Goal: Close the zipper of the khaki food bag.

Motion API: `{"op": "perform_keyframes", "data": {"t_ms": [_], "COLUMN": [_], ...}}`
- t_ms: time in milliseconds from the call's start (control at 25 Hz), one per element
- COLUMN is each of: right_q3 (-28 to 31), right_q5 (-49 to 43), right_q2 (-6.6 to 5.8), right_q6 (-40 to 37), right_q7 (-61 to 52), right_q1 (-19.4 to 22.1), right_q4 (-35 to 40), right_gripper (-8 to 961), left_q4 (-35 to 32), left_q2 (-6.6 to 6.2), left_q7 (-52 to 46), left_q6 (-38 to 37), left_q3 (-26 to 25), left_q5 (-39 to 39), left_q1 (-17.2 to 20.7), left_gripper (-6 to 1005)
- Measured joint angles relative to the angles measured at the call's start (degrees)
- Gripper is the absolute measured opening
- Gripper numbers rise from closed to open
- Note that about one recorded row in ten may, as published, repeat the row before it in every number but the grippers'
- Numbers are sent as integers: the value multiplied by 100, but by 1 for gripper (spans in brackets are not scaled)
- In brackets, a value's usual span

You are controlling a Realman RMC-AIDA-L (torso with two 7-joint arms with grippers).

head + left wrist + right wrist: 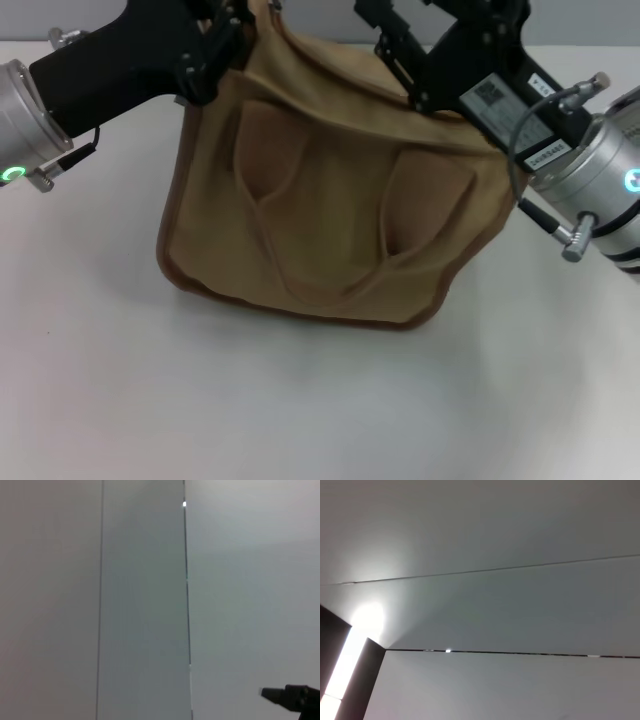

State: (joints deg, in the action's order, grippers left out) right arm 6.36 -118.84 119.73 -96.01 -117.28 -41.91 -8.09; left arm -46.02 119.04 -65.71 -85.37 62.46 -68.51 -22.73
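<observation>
Left tool (pixel 225 35), right tool (pixel 400 45) at boxy canvas khaki food bag (pixel 330 200) top, grips seemingly hidden.

We see a plain tan khaki food bag (pixel 330 200) edged in darker brown piping, its two looped handles the same tan over patches of browner shadow, on a plain white desk (pixel 300 410). Our left hand (pixel 215 45) and right hand (pixel 420 50) are black, on silver wrists with small green and blue lights. Both wrist views show pale grey panels with thin dark seams.
</observation>
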Motion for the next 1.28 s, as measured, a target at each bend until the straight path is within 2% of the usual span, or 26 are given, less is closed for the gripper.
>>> {"op": "perform_keyframes", "data": {"t_ms": [520, 1280], "right_q3": [-19, 24], "right_q5": [-99, -246], "right_q2": [17, 16], "right_q6": [272, 512], "right_q7": [926, 1232], "right_q1": [-67, -112], "right_q4": [-492, -418], "right_gripper": [381, 387], "left_q4": [-12, -27], "left_q2": [5, 0], "left_q7": [50, 126], "left_q6": [6, 61], "left_q3": [307, 365], "left_q5": [90, 223], "left_q1": [-182, -306], "left_gripper": [28, 28]}}
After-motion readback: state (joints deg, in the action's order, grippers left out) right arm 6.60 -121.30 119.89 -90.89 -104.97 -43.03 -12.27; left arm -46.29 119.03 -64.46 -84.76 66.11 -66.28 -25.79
